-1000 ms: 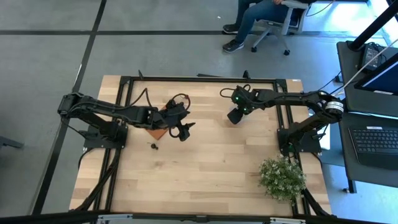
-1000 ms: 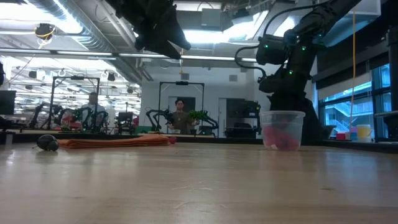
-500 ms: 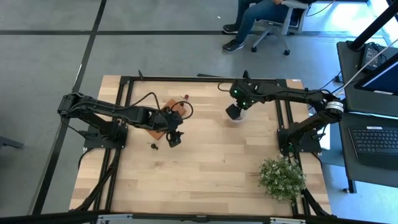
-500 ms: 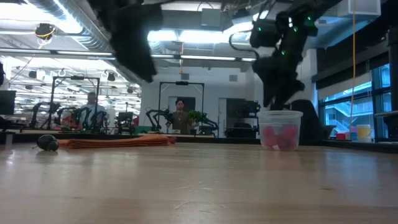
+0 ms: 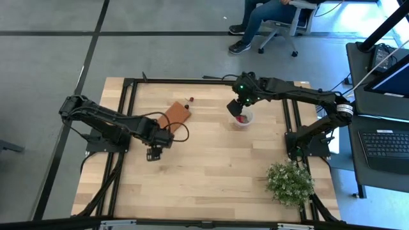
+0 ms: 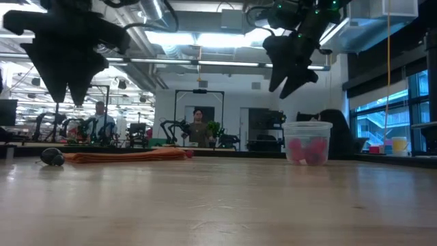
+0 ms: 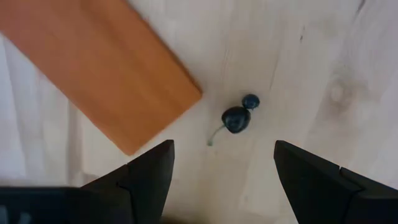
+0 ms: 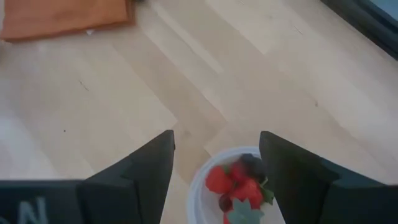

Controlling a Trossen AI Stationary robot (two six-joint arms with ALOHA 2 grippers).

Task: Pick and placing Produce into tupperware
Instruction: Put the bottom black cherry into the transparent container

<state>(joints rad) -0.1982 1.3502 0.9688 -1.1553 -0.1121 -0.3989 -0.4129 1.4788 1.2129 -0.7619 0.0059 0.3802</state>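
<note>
Two dark berries (image 7: 236, 119) lie on the bare wood beside a corner of the orange-brown block (image 7: 93, 68); the low view shows one (image 6: 51, 156). My left gripper (image 7: 224, 171) hangs open above them, fingers pointing down, also seen from above (image 5: 153, 153). The translucent cup (image 5: 243, 119) stands upright on the table and holds red strawberry-like berries and a dark one (image 8: 239, 183). My right gripper (image 8: 217, 165) is open, raised above the cup (image 6: 308, 142). One small red berry (image 5: 190, 99) lies past the block's far end.
The flat orange-brown block (image 5: 174, 116) lies between the two grippers, left of centre. A bushy green plant (image 5: 289, 182) stands at the table's near right corner. A seated person (image 5: 268, 16) is beyond the far edge. Bare wood spreads across the table's middle and near side.
My left gripper has moved from the block's near end toward the table's left and near edge and come down over the dark berries. My right gripper dipped close over the cup's mouth, then rose and drew slightly left. The cup has stayed in place.
</note>
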